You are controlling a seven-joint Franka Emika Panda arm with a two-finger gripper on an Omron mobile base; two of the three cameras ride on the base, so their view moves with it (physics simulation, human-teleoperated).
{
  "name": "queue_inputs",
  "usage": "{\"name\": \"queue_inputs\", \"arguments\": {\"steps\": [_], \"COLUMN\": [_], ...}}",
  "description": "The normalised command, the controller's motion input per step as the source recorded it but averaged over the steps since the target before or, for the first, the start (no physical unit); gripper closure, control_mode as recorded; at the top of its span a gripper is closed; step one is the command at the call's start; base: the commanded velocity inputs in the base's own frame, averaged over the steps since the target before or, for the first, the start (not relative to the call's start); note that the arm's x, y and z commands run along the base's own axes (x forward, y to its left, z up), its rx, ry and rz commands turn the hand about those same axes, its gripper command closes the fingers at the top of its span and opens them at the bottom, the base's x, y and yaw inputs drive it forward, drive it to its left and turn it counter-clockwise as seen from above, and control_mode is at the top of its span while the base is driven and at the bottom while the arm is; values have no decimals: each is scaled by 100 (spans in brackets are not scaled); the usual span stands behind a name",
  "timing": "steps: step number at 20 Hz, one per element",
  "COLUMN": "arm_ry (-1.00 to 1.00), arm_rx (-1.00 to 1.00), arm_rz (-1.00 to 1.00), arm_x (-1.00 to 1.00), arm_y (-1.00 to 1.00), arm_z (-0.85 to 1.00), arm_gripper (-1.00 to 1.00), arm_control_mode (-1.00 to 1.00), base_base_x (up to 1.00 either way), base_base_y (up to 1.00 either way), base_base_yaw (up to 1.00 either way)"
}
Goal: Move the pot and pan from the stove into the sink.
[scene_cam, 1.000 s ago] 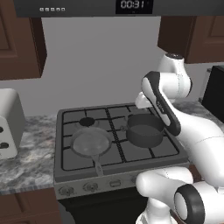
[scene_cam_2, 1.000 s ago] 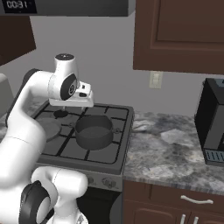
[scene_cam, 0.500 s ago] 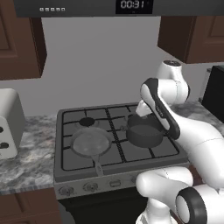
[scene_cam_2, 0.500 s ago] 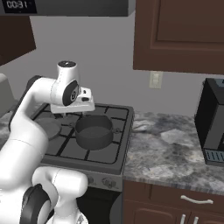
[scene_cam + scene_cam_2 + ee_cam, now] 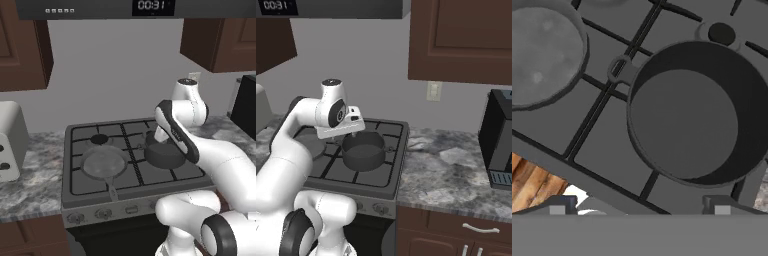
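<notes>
A: Left base view first. What is on the stove (image 5: 132, 160)?

B: Two vessels, one pot (image 5: 163, 154) and one pan (image 5: 104, 164). The pot sits on the front right grate, partly behind the forearm, and its dark inside looks empty. The pan lies on the front left grate, also empty, its thin handle pointing toward the knob row. The hand is hidden here behind the arm's own links, so I cannot place the fingers from this side.

A: And the right base view?

B: The gripper (image 5: 351, 134) hangs just above the pot (image 5: 363, 150), over its rear rim on the pan's side. The pot stands close to the stove's (image 5: 376, 184) right edge, with speckled counter (image 5: 451, 170) beyond it. A black appliance (image 5: 499, 145) stands well apart on that counter.

A: Room to move?

B: Open air above the pot and toward the counter; wall cabinets (image 5: 461, 40) hang high overhead.

A: Hand view?

B: The two fingertips (image 5: 558, 206) stand at the bottom, spread wide with nothing between them, so the jaws are parted and hold nothing. The pot (image 5: 697, 112) lies straight ahead, toward the right fingertip, nothing inside it. The pan (image 5: 544, 55) lies further off to the left side, bare too. The stove's (image 5: 597, 150) front edge runs just ahead of the tips, wooden floor (image 5: 532, 185) showing past it.
</notes>
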Motion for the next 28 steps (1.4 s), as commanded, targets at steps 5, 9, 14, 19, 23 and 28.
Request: {"name": "queue_inputs", "arguments": {"steps": [5, 9, 14, 19, 23, 28], "arm_ry": [0, 1, 2, 1, 1, 0], "arm_rx": [-5, -4, -3, -3, 0, -1], "arm_rz": [10, 9, 8, 7, 3, 0], "arm_x": [19, 22, 18, 8, 0, 0], "arm_y": [0, 0, 0, 0, 0, 0], "arm_z": [-36, -34, -32, -30, -7, -9], "arm_gripper": [-100, -100, -100, -100, -100, -100], "arm_control_mode": [-100, -100, -100, -100, -100, -100], "base_base_x": [0, 0, 0, 0, 0, 0], "base_base_y": [0, 0, 0, 0, 0, 0], "base_base_yaw": [0, 0, 0, 0, 0, 0]}}
